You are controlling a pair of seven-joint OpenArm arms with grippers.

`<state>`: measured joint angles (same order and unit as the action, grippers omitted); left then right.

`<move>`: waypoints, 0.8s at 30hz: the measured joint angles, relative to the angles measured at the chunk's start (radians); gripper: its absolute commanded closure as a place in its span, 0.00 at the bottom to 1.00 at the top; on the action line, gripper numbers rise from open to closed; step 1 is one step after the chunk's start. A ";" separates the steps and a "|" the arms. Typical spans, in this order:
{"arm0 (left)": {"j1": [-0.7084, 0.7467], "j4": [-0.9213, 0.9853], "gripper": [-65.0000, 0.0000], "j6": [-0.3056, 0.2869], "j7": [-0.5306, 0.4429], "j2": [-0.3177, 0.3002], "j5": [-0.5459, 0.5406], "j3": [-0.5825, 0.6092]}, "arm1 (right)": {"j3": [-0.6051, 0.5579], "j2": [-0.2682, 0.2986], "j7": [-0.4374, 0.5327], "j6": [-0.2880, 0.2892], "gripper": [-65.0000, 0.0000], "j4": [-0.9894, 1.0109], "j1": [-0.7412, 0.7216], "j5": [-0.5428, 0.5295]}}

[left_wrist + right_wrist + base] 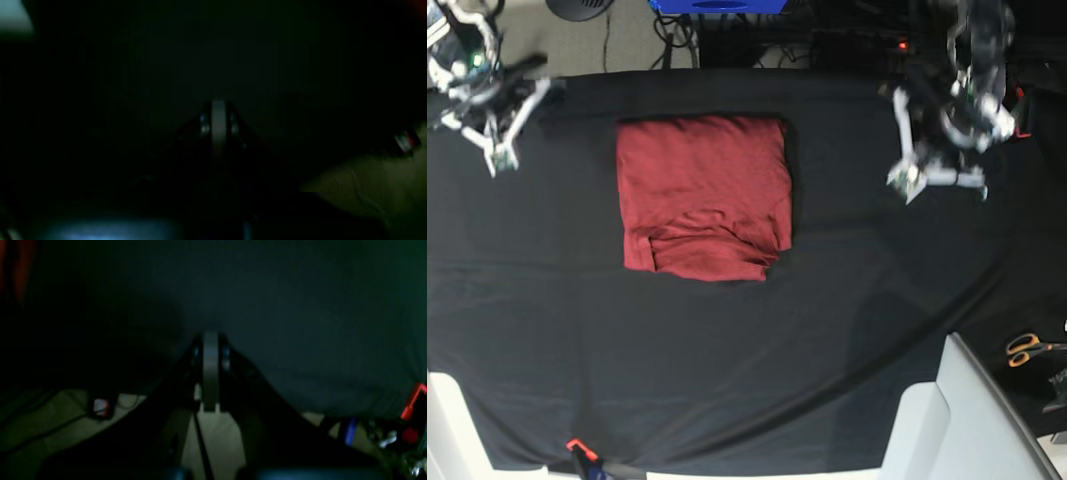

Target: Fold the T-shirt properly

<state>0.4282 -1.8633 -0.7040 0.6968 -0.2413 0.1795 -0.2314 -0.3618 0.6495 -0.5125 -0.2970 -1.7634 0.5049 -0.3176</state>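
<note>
Lying on the black table cover (727,350), toward the far side and left of centre in the base view: the T-shirt (704,195), brick-red, folded into a rough rectangle. Far edge straight and neat; near edge thicker, with a folded layer showing as a band across the bottom and a slightly ragged lower right corner. Nothing touching it.

Well apart to the shirt's right in that view, raised over the cover near the far edge: the left gripper (910,180), white fingers drawn together, holding nothing. From its own wrist camera, very dark, the pale closed fingertips (218,121) pressed together against black cloth, with a sliver of red at the top right corner.

Well apart on the other side, at the far left corner of the base view: the right gripper (499,155), likewise closed and empty, pointing down at the cover. From the right wrist camera, fingertips (210,366) meeting in a single pale strip, dark cloth behind, pale floor below the table edge, a strip of red at the top left.

At the near right: a pair of scissors (1030,348) with orange handles on the cover, beside a slanted white panel (972,420).
</note>
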 measured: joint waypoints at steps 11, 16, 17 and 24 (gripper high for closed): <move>0.432 0.156 1.00 0.012 -0.433 0.047 0.003 -0.074 | 0.005 0.010 0.030 0.001 1.00 0.112 0.243 0.097; 0.463 0.563 1.00 0.129 -0.593 0.035 0.006 -0.004 | -0.064 -0.034 0.076 -0.012 1.00 0.378 0.256 0.105; 0.426 0.678 1.00 0.137 -0.636 0.017 0.000 0.044 | -0.110 -0.053 0.124 0.003 1.00 0.470 0.225 0.103; -0.128 1.794 1.00 0.312 -1.054 0.022 -0.012 0.474 | -0.404 -0.391 0.355 -0.001 0.99 1.484 -0.219 0.101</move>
<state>0.3000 -0.0689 -0.3916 -0.3576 -0.2195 0.1673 0.2428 -0.7662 0.2584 -0.1574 -0.2981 -0.2790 0.2855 -0.2161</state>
